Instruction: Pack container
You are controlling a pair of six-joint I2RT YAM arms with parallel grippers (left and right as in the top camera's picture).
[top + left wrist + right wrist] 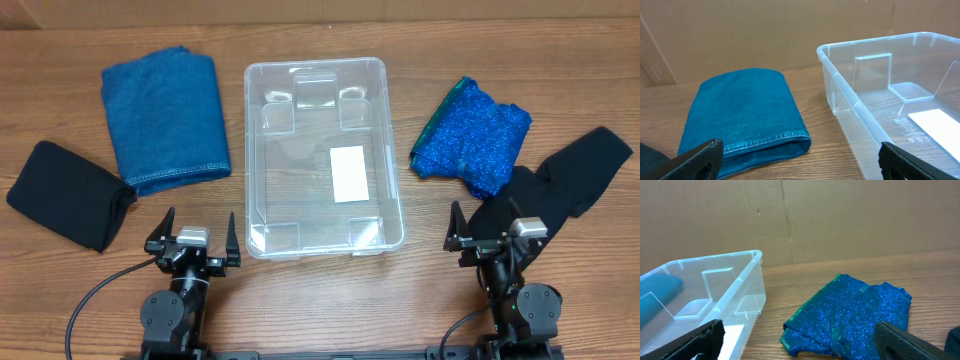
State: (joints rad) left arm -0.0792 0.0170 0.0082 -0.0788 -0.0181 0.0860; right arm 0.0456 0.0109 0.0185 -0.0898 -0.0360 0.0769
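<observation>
The clear plastic container (258,150) stands in the middle of the table, empty, with a white label on its bottom; it also shows in the left wrist view (850,100) and the right wrist view (735,290). A folded blue denim garment lies left of it, also seen in the left wrist view (740,112). A sparkly blue cloth (472,138) lies right of it, also in the right wrist view (850,315). My left gripper (192,235) is open near the container's front left corner. My right gripper (497,228) is open over a black cloth (565,170).
Another black folded cloth (68,195) lies at the far left. A cardboard wall (765,30) stands behind the table. Cables run from both arm bases at the front edge.
</observation>
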